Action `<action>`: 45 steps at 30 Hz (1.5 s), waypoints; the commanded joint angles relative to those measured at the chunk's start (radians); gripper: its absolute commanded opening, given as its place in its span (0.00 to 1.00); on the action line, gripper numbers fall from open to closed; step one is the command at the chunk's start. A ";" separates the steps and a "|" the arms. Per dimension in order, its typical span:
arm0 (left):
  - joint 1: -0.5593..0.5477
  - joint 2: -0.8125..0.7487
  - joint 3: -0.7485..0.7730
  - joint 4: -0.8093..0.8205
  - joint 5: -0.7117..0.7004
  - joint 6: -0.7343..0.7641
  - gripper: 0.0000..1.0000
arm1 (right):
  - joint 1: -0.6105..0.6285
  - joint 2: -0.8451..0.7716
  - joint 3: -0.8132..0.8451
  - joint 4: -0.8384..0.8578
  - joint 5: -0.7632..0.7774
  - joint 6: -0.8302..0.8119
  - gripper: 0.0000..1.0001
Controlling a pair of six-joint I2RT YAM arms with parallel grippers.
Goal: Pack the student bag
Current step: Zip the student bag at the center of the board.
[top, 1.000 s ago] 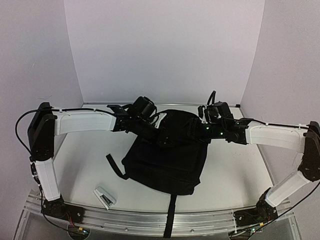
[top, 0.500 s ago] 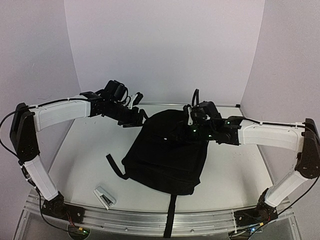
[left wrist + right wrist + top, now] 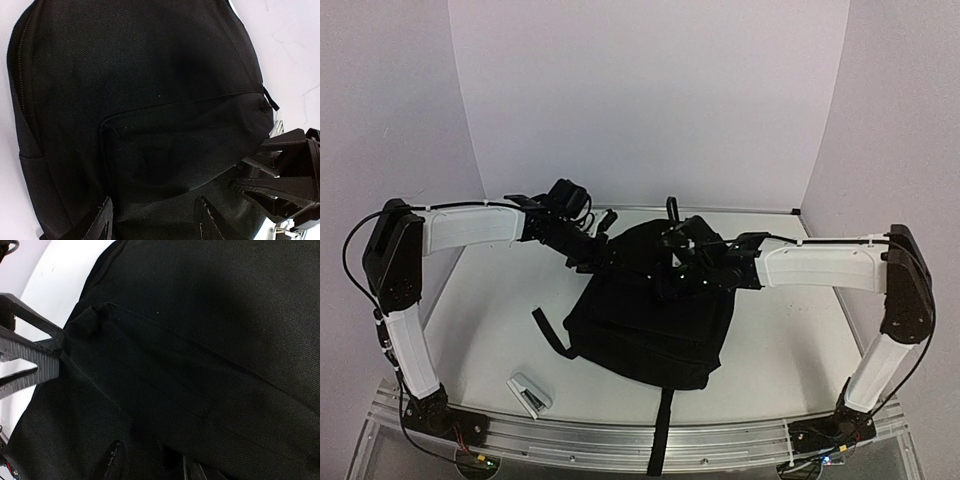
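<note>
The left gripper [image 3: 154, 206] hangs with its jaws partly apart just above the black fabric of the student bag [image 3: 650, 325] and holds nothing. The right gripper [image 3: 152, 455] stands narrower, with a dark strip or fold of the bag between its fingers; I cannot tell whether it pinches it. The bag lies flat in the middle of the table [image 3: 790, 350], its top toward the far edge and a strap trailing over the near edge. Both arms meet at that far end, close together, probably because the zip and mouth are there and one must steady the cloth while the other pulls. The front pocket [image 3: 190, 135] looks shut, so packing seems barely begun. A small pale object [image 3: 529, 394] lies by the near left corner, well apart from the bag
</note>
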 commanded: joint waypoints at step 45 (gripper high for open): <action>0.048 0.022 0.060 0.030 -0.137 0.010 0.00 | -0.054 -0.306 -0.223 -0.348 0.400 0.239 0.00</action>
